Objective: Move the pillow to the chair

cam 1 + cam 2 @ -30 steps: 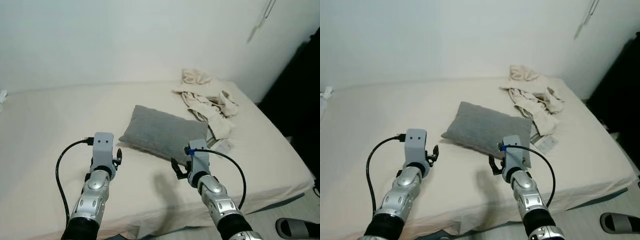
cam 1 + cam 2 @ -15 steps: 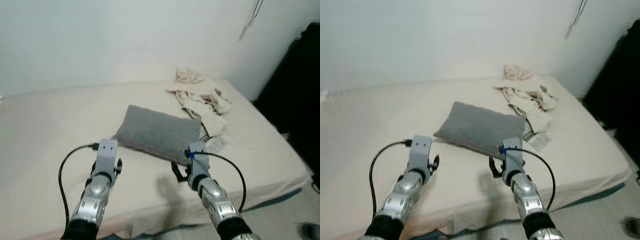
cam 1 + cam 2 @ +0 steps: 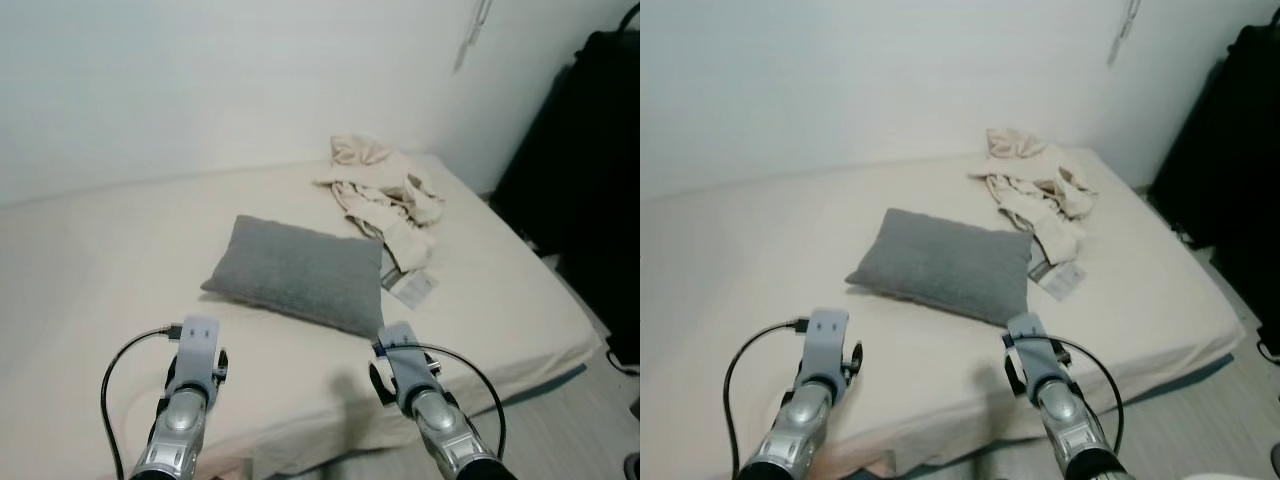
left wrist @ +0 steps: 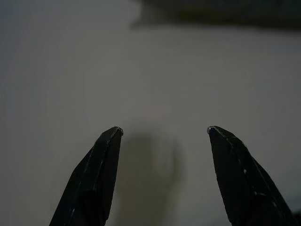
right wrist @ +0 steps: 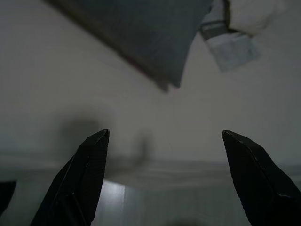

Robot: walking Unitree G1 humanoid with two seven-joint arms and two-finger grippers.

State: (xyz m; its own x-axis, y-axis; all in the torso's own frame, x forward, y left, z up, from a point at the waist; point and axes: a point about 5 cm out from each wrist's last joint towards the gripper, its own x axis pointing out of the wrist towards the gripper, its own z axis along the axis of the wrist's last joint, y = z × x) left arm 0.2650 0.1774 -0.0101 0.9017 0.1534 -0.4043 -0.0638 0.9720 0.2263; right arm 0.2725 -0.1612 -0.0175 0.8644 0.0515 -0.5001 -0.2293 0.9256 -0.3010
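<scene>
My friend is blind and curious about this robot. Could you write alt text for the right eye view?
A grey pillow lies on a cream bed, with crumpled beige clothes and a small packet beyond it. In the foreground, the robot's left gripper and right gripper are held over the bed's near edge, short of the pillow.

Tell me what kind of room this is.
Most likely a bedroom: a wide bed with a cream sheet stands against a plain white wall, a grey rectangular fabric pillow lies on it, and a heap of crumpled beige clothes sits near its far corner.
</scene>
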